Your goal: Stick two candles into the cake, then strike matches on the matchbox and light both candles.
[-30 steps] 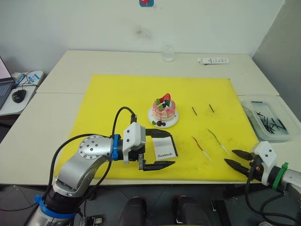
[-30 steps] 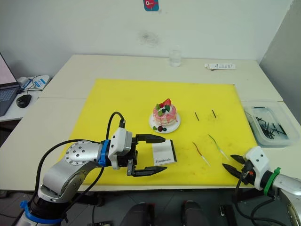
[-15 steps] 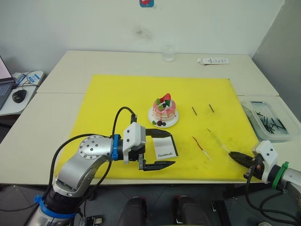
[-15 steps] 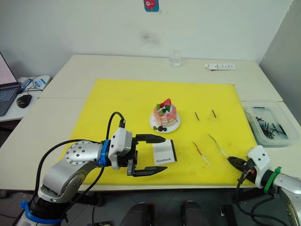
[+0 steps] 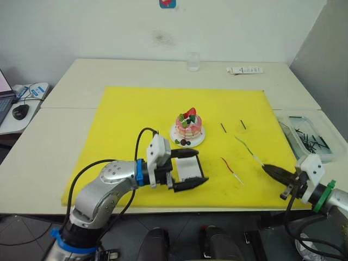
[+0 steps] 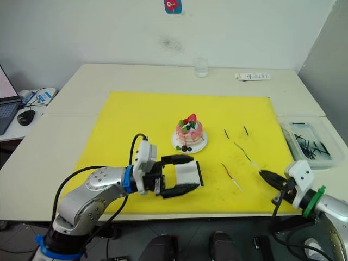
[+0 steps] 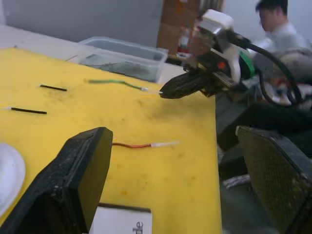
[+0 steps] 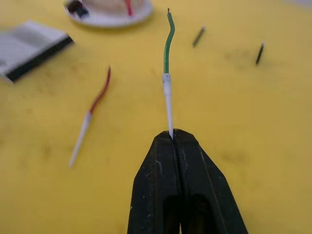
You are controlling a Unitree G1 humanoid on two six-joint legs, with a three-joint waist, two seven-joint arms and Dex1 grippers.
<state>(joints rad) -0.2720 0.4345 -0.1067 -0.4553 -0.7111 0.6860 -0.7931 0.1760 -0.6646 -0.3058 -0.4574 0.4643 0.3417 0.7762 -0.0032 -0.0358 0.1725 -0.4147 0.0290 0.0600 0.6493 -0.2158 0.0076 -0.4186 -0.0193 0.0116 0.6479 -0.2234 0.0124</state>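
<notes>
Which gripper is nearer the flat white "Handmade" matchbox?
Left. The left gripper has its open fingers on either side of the matchbox; the right gripper is off to its right, pinching the thin green candle.

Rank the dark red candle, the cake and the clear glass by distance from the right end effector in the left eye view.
1. Thin dark red candle, on the yellow mat, nearest the right end effector.
2. Pink-and-white cake, mid-mat.
3. Clear glass, by the far wall.

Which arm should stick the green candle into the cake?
Left, after the right hands it over, since the white end goes into the cake. The right end effector is already shut on the green candle's white tip. The left end effector is open, straddling the matchbox.
</notes>
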